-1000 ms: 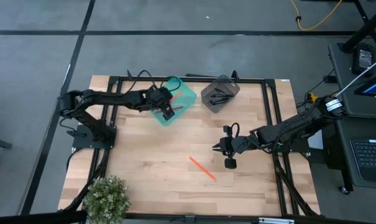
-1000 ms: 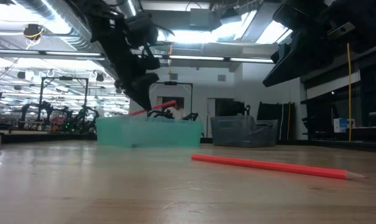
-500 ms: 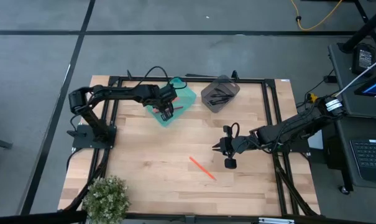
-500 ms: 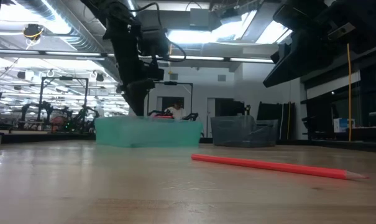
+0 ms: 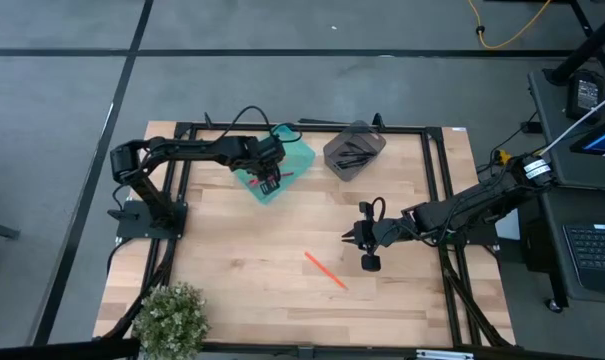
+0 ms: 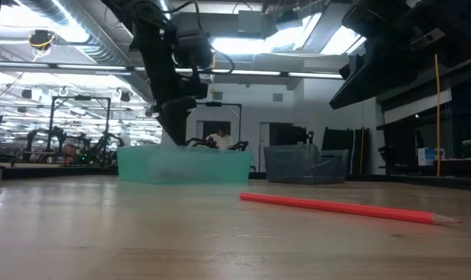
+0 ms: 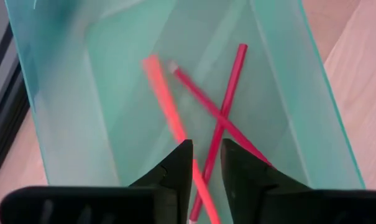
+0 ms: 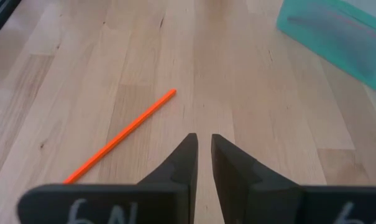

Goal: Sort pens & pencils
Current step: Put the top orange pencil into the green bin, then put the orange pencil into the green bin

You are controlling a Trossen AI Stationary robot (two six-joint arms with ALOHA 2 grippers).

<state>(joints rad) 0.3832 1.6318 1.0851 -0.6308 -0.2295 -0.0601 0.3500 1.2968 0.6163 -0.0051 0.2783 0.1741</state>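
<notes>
Left gripper [image 7: 203,163] hovering over teal bin [image 5: 300,153], fingers parted, orange pencil [image 7: 166,107] dropping among red pencils [image 7: 228,93]. Right gripper [image 8: 201,155] waiting empty, slightly parted, near stray pencil [image 8: 122,137].

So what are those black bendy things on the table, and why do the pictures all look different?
They are two robot arms, each ending in a pincer. One camera looks down from above, one sits at table height, and one rides on each wrist.

The left pincer hangs over the green bin, where three red and orange pencils lie. One runs between its fingers, but the pincer seems to be letting go.

The right pincer waits above the wooden table, a small gap between its fingers, holding nothing. One orange pencil lies loose on the table in front of it.

The grey bin holds black pens. A plant stands at one corner.
</notes>
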